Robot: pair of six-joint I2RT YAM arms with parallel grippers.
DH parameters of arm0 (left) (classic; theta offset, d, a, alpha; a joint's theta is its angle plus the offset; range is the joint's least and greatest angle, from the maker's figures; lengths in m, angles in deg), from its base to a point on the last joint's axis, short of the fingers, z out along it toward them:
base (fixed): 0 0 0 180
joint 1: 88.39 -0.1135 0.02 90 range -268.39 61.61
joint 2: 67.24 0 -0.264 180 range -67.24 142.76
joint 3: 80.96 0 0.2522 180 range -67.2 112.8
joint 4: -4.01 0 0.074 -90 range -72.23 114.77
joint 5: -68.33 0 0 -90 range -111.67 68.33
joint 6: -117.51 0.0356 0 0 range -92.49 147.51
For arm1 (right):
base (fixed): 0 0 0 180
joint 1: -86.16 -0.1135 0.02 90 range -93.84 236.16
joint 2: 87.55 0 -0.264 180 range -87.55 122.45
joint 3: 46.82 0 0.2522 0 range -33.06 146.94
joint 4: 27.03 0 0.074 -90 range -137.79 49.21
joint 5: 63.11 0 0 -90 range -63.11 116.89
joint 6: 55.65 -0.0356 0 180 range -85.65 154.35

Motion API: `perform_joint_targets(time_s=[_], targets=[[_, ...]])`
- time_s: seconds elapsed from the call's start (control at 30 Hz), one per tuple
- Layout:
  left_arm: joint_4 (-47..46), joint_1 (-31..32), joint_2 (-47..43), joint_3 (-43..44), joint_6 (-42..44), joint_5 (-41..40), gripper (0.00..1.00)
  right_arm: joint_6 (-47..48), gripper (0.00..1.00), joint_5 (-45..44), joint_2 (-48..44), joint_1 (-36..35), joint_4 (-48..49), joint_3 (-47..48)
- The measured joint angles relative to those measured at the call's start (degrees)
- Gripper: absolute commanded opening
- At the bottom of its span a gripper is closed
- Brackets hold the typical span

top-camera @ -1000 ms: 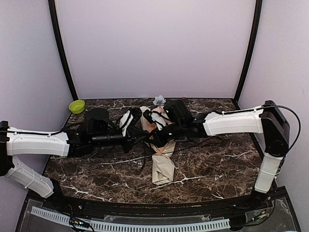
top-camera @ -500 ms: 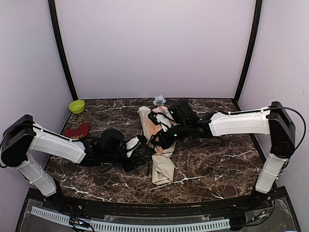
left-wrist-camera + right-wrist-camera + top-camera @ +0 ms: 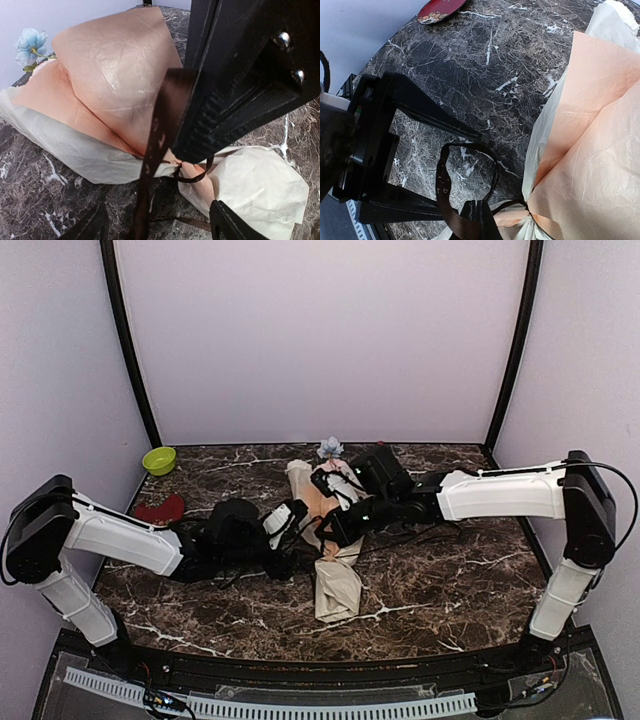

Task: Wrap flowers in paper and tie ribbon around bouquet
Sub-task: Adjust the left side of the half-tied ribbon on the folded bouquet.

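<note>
The bouquet [image 3: 336,585] lies across the middle of the table: a cone of beige and peach paper [image 3: 112,75] with the flowers [image 3: 329,448] at its far end. One pale blue rose [image 3: 30,42] shows in the left wrist view. The dark ribbon [image 3: 156,135] is cinched round the cone's narrow waist, and a loop of ribbon [image 3: 441,190] stands free beside it. My right gripper [image 3: 481,220] is shut on the ribbon just next to the waist. My left gripper [image 3: 290,526] stands open on the left of the bouquet, its fingers [image 3: 430,117] wide apart, holding nothing.
A green bowl [image 3: 159,459] sits at the far left corner, and a red dish [image 3: 158,509] lies nearer on the left. The dark marble table [image 3: 450,570] is bounded by pale walls on three sides. Black cables trail by the right arm.
My left gripper has opened and let go. The left arm has come down, uncovering the red dish. The right gripper has stayed beside the bouquet's waist.
</note>
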Motion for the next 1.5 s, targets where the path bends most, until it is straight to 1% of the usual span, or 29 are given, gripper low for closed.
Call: perform_joint_targets(time_s=[0.17, 0.33, 0.47, 0.57, 0.7, 0.83, 0.93, 1.07, 1.1, 1.2, 1.27, 1.33, 1.37, 1.4, 1.43, 1.47, 1.5], targets=[[-5.11, 1.51, -0.04, -0.39, 2.05, -5.11, 0.74, -1.40, 0.00, -0.44, -0.17, 0.00, -0.11, 0.02], [-9.73, 1.75, -1.16, -3.93, 3.50, -7.89, 0.77, -2.43, 0.00, -0.46, -0.17, 0.00, -0.07, 0.02], [-12.31, 1.88, -0.48, -4.70, 3.50, -8.87, 0.76, -3.17, 0.00, -0.46, -0.17, 0.00, 0.13, 0.02], [-14.03, 3.02, 2.89, -2.71, 3.41, -10.45, 0.75, -3.76, 0.00, -0.63, -0.17, 0.00, 0.52, 0.02], [-13.94, 5.14, 8.70, 1.51, 3.02, -11.63, 0.72, -4.24, 0.00, -1.05, -0.17, 0.00, 0.79, 0.02], [-14.10, 6.21, 9.20, 1.86, 2.12, -10.99, 0.71, -4.39, 0.00, -1.49, -0.17, 0.00, 0.83, 0.02], [-14.21, 6.34, 9.27, 2.32, 0.76, -11.04, 0.66, -4.61, 0.00, -1.92, -0.17, 0.00, 1.05, 0.02], [-14.49, 6.34, 9.79, 3.78, -1.09, -11.19, 0.48, -5.20, 0.00, -2.36, -0.26, 0.00, 1.84, -0.02], [-14.75, 6.32, 10.01, 4.04, -1.68, -11.37, 0.45, -5.42, 0.00, -2.40, -0.44, 0.00, 2.05, -0.13], [-15.10, 6.34, 11.02, 4.72, -2.84, -12.22, 0.40, -5.86, 0.00, -2.69, -1.40, 0.00, 2.27, -0.46], [-15.19, 6.38, 11.58, 4.74, -3.50, -12.50, 0.33, -6.08, 0.00, -2.82, -1.95, 0.00, 2.60, -0.66], [-15.21, 6.38, 12.02, 4.74, -3.96, -12.66, 0.23, -6.27, 0.00, -2.97, -2.21, 0.00, 2.64, -0.83], [-15.19, 6.38, 12.11, 4.74, -4.28, -12.83, 0.21, -6.34, 0.00, -3.02, -2.21, 0.00, 2.75, -0.98], [-15.21, 6.38, 12.15, 4.74, -4.55, -12.98, 0.21, -6.43, 0.00, -3.02, -2.21, 0.00, 2.78, -1.09], [-15.26, 6.38, 12.15, 4.74, -4.46, -13.22, 0.26, -6.51, 0.00, -3.04, -2.21, 0.00, 2.80, -1.16], [-15.32, 6.38, 12.15, 4.74, -4.48, -13.42, 0.36, -6.60, 0.00, -3.04, -2.21, 0.00, 2.84, -1.25], [-15.41, 6.38, 12.15, 4.74, -4.55, -13.57, 0.49, -6.71, 0.00, -3.04, -2.21, 0.00, 2.89, -1.25]])
